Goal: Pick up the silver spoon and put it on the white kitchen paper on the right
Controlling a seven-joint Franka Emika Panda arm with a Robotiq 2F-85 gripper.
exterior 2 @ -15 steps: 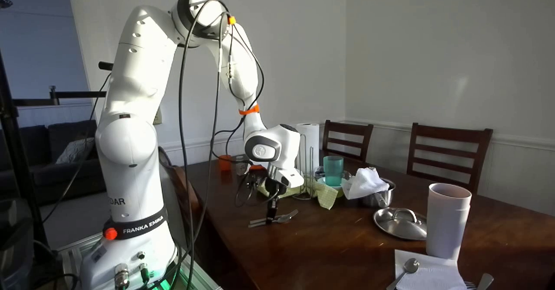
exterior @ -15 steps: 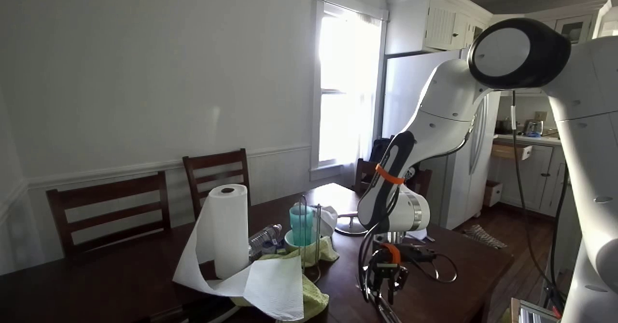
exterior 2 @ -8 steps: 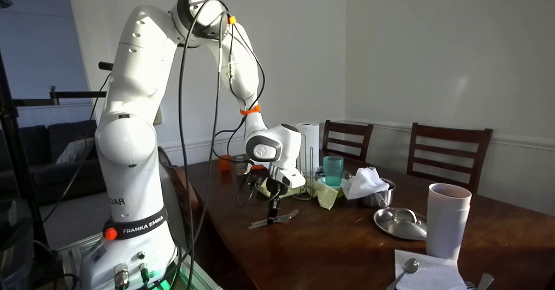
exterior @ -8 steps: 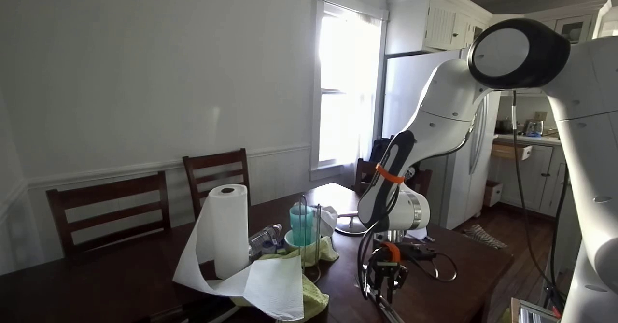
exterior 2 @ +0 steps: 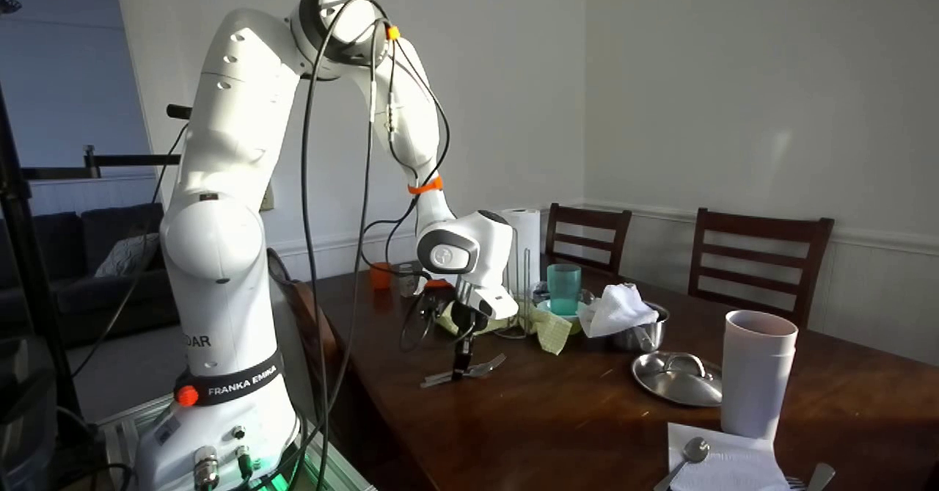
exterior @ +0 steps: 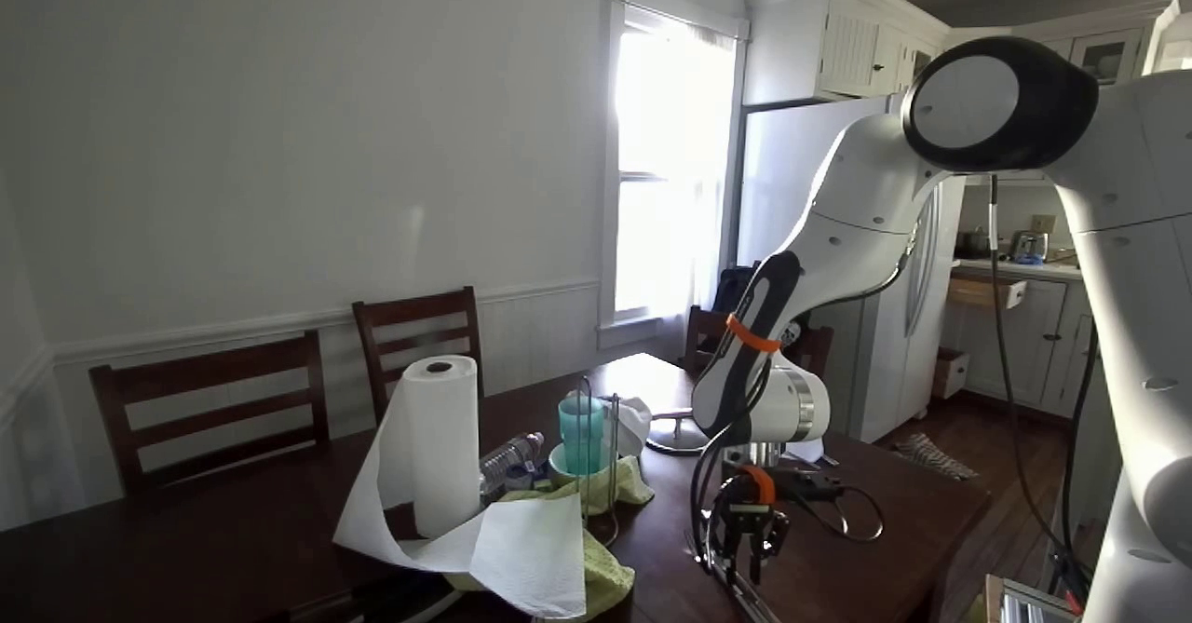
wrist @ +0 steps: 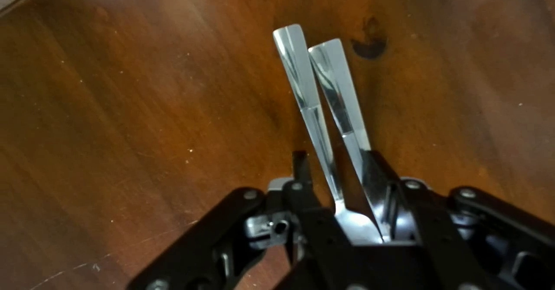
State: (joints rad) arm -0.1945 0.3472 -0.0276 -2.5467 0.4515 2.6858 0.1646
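Note:
My gripper (wrist: 339,162) is open and low over the table, pointing down; it shows in both exterior views (exterior: 742,572) (exterior 2: 461,373). Two silver utensils lie side by side between its fingers. The left one (wrist: 308,86) widens to a broad head, partly hidden by the gripper; in an exterior view its end (exterior 2: 488,366) looks like fork tines. The right one (wrist: 340,86) is straight like a knife, close to or touching the right finger. A silver spoon (exterior 2: 695,450) lies on the white kitchen paper (exterior 2: 726,469) at the near right.
A white cup (exterior 2: 759,373) stands at the paper's back edge. A pot lid (exterior 2: 675,377), a pot (exterior 2: 642,338) with crumpled paper, a teal cup (exterior 2: 563,289), a wire holder (exterior: 610,474) and a paper roll (exterior: 442,446) stand farther back.
My gripper has shifted very slightly to the right in an exterior view, staying around the utensils. The utensils have not visibly moved.

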